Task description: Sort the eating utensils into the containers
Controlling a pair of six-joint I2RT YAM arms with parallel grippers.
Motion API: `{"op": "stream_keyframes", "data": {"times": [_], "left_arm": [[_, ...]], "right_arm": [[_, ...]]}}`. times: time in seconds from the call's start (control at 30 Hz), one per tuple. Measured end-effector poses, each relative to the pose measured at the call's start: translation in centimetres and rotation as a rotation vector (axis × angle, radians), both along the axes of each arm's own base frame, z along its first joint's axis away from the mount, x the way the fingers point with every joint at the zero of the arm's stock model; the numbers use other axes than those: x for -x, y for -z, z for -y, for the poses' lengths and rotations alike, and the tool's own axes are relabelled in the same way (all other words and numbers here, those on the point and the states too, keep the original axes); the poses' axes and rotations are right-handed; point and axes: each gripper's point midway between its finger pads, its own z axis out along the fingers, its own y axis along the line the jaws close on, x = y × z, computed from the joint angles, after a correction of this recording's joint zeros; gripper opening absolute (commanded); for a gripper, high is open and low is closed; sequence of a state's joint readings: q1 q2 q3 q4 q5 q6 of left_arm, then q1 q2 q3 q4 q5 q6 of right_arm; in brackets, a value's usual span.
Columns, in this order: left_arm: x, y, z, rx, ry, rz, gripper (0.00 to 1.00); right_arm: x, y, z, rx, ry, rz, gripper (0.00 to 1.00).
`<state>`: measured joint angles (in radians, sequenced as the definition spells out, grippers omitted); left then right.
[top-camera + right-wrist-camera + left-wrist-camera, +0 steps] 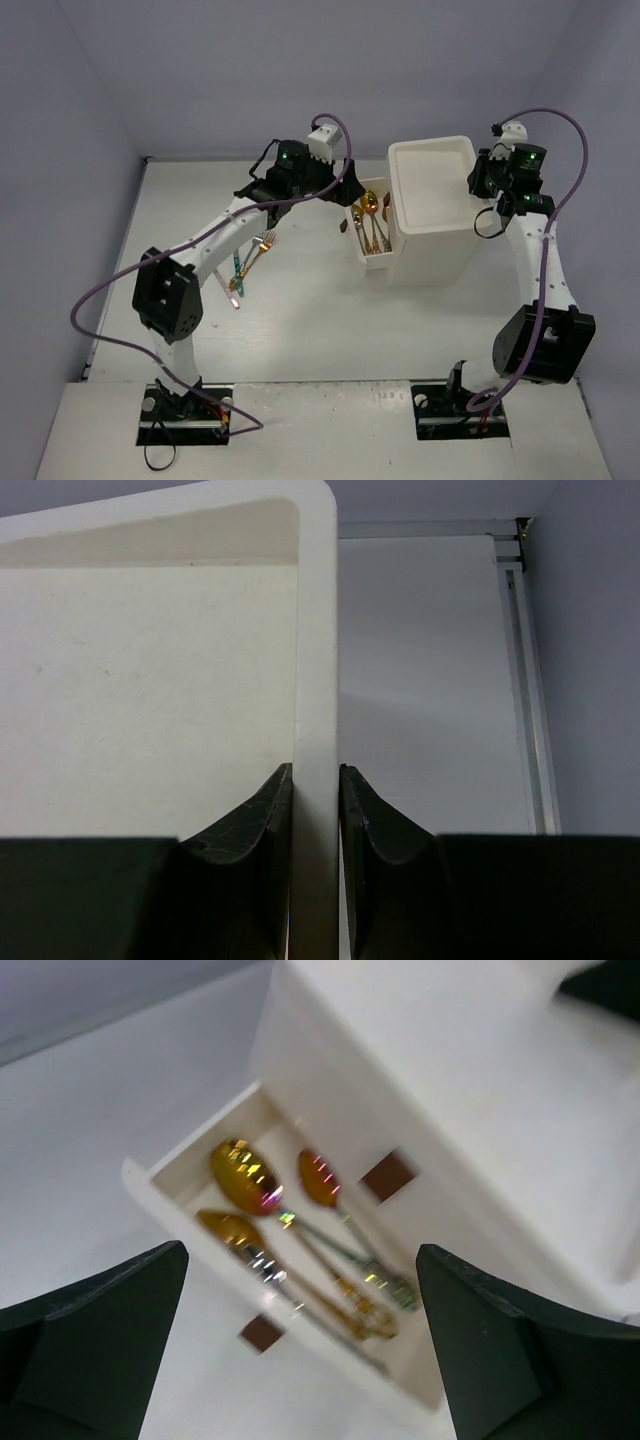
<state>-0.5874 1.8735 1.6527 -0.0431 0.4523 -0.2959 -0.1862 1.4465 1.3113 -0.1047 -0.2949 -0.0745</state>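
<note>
A fork (pixel 258 252) and teal-handled pieces (pixel 238 266) are lying on the surface (pixel 300 320), at 8 o'clock from the drawer (pixel 377 263). The left gripper (pixel 340 188) is hovering open above the spoons (pixel 245 1175) in that drawer. The right gripper (pixel 315 780) is clamping the rim of the unit (pixel 432 190) at 3 o'clock. Judged step: fetching the next piece, which calls for the left gripper closing on a spoon.

Tall white drawer unit (pixel 435 255), upright on the table (pixel 300 320), right of centre, top recessed like a tray. One shallow white drawer (pixel 378 262) pulled out from its left side, small brown handle (pixel 262 1334) on the front. Inside, gold spoons (pixel 245 1175), three shiny bowls showing, laid lengthwise side by side. Well to the left, flat on the table, a gold fork (pixel 262 245) and a teal-handled piece (pixel 238 266), close together.
</note>
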Motion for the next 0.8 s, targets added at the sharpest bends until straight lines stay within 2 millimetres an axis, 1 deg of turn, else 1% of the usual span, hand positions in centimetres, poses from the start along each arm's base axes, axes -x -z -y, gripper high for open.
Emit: {"op": "stream_keyframes", "data": {"times": [0.07,0.13,0.17,0.23,0.3,0.37,0.47,0.53,0.63,0.73,0.8], "left_arm": [[0.8,-3.6,0.4,0.083,-0.067,0.003,0.97],[1.7,-5.9,0.9,0.152,-0.115,-0.015,0.97],[2.3,-6.5,1.3,0.168,-0.121,-0.026,0.97],[2.7,-6.4,2.1,0.164,-0.16,-0.076,0.97],[2.6,-4.9,2.7,0.131,-0.215,-0.129,0.97],[2.7,-2.2,2.7,0.068,-0.27,-0.191,0.97],[3.2,1.9,1.8,-0.035,-0.35,-0.276,0.97],[3.4,3.8,0.8,-0.092,-0.4,-0.308,0.97],[3.7,5.2,-0.7,-0.156,-0.461,-0.335,0.97],[3.8,5.8,-1.4,-0.188,-0.494,-0.349,0.97],[3.8,6.5,-1.5,-0.207,-0.503,-0.36,0.97]], "right_arm": [[0.1,0.0,-0.7,-0.003,-0.015,-0.003,0.0],[0.1,0.0,-1.2,-0.006,-0.025,-0.004,0.0],[0.1,0.0,-1.4,-0.007,-0.028,-0.004,0.0],[0.1,0.0,-1.4,-0.008,-0.029,-0.004,0.0],[0.1,0.1,-1.5,-0.009,-0.028,-0.004,0.0],[0.1,0.0,-1.5,-0.009,-0.027,-0.001,0.0],[0.2,0.0,-1.5,-0.008,-0.027,0.003,0.0],[0.2,0.0,-1.5,-0.008,-0.027,0.004,0.0],[0.3,0.0,-1.5,-0.006,-0.026,0.005,0.0],[0.3,0.0,-1.5,-0.002,-0.022,0.004,0.0],[0.3,0.0,-1.5,-0.001,-0.02,0.004,0.0]]}}
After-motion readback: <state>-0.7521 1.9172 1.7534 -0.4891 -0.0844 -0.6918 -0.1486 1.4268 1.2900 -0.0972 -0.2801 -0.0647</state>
